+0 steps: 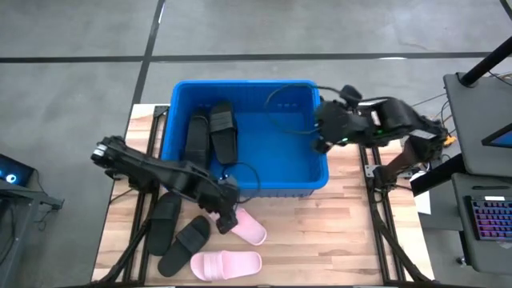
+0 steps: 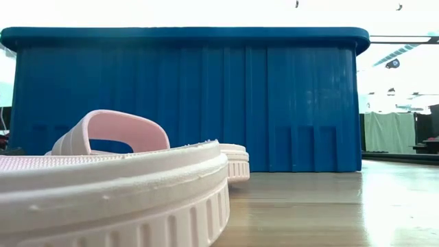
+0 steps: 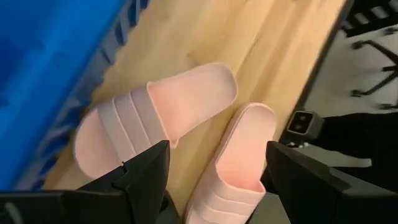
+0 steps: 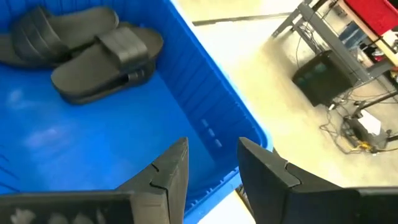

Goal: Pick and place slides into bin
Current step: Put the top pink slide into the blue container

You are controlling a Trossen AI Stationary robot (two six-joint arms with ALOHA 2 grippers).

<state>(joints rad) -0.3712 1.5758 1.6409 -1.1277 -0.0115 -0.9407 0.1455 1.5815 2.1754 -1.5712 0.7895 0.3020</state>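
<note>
With jaws spread and empty, the left gripper point(image 1: 226, 216) hovers over the pink slide point(image 1: 250, 228) next to the bin, which it must descend upon and clamp, while the right gripper point(image 1: 320, 144), jaws parted and empty, waits over the bin point(image 1: 320, 172).

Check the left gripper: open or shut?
Open. The left gripper shows its two fingers spread apart with nothing between them, above the pink slides on the table.

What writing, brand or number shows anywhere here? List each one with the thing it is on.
No text can be read in any view.
Blue bin: no label showing.
Pink slides and black slides: plain straps, no brand showing.
Keyboard at the right edge: keys too small to read.
</note>
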